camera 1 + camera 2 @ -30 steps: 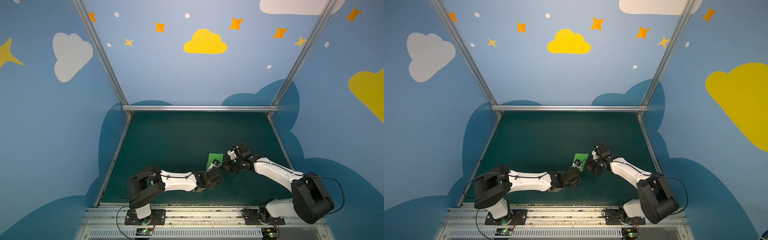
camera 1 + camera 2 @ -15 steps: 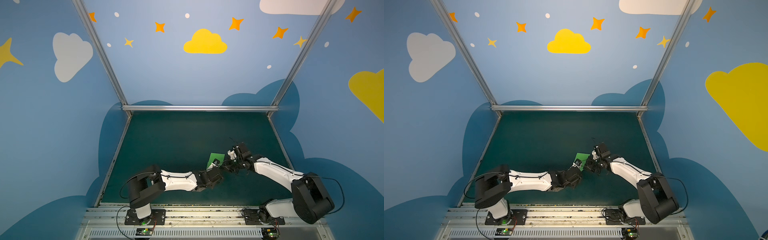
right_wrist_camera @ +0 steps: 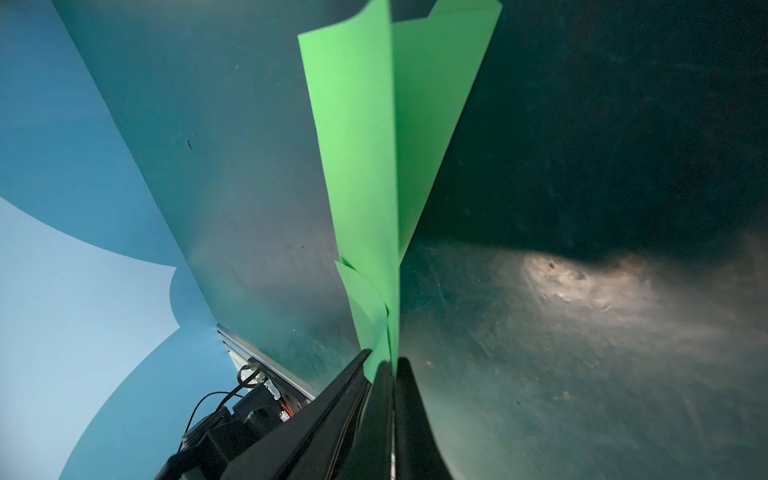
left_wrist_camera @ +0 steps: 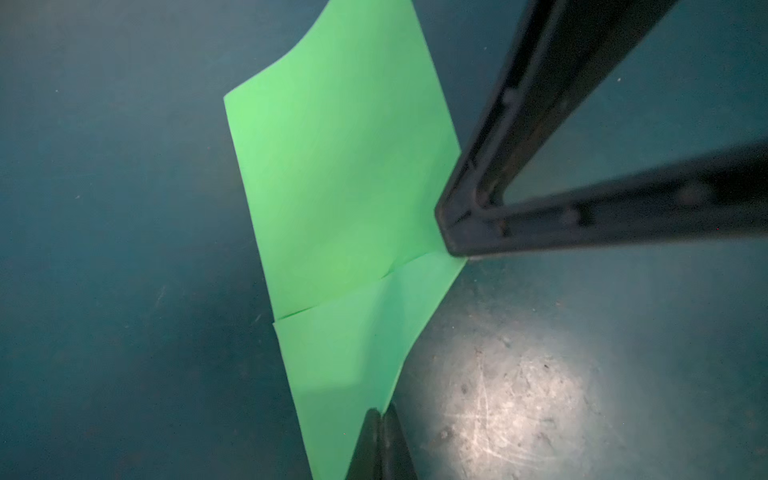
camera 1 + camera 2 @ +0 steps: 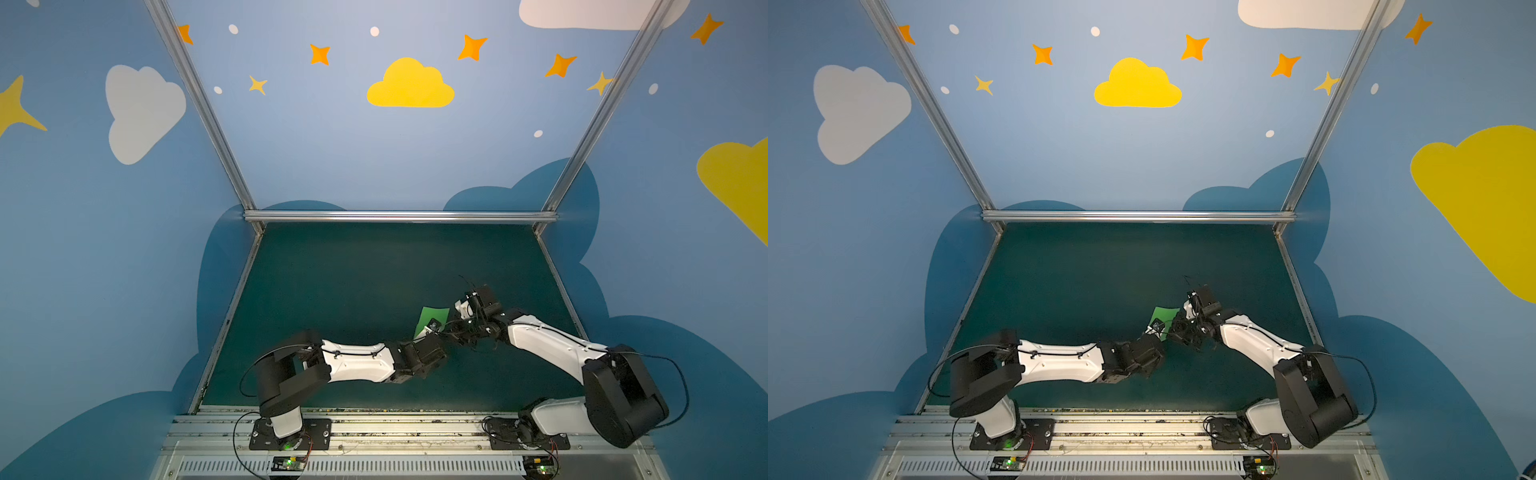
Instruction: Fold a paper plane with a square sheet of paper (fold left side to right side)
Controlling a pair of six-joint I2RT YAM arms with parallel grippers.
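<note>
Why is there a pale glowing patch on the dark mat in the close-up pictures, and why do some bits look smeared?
Left wrist view: a pool of light shows up scuffs on the mat; the right gripper is out of focus. Right wrist view: a similar glare patch, the green paper soft-edged, the curves on the walls just painted shapes. Both top views: even light, sharp.

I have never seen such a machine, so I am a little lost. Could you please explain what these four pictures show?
Two robot arms, the left arm and the right arm, work over a dark mat. Two pictures look down from above. The other two come from small cameras on the wrists. Between the arms is a folded green paper. The left gripper and the right gripper are both closed, and each seems to pinch an edge of it.
</note>
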